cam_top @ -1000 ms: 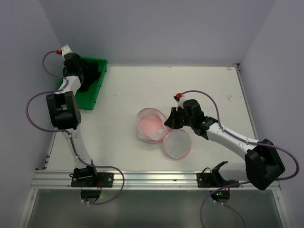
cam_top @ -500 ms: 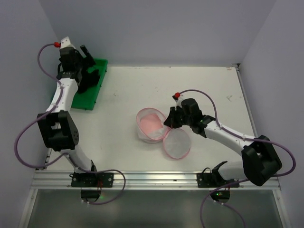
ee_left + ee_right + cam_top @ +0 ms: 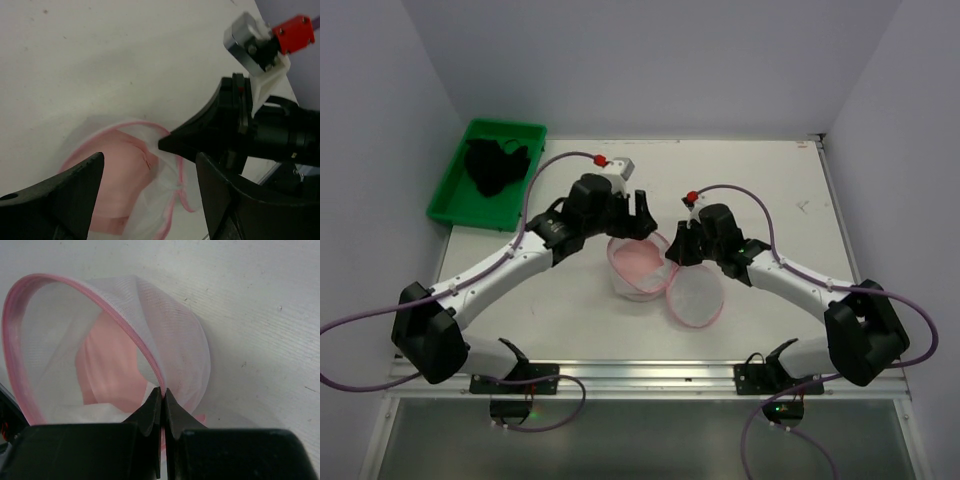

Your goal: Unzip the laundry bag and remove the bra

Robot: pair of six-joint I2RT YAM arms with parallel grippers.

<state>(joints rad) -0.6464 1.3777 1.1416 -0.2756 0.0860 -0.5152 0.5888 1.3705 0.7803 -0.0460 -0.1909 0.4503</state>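
Note:
The laundry bag [image 3: 638, 268] of white mesh with pink trim stands open at the table's middle, its round lid [image 3: 693, 299] flopped to the near right. A pink bra [image 3: 634, 252] lies inside it and shows in the left wrist view [image 3: 117, 185] and the right wrist view [image 3: 107, 360]. My right gripper [image 3: 672, 253] is shut on the bag's pink rim trim [image 3: 145, 357], holding the mouth up. My left gripper [image 3: 628, 222] is open and empty, hovering just above the bag's far rim, its fingers [image 3: 65, 192] spread over the opening.
A green tray [image 3: 450, 195] stands at the far left corner with a black garment [image 3: 498, 165] in it. The right arm's black finger [image 3: 200, 135] reaches in close beside my left gripper. The table's front rail runs along the near edge.
My left arm has swung from over the green tray to just above the bag's mouth. The right gripper has kept its hold on the rim, hardly moving.

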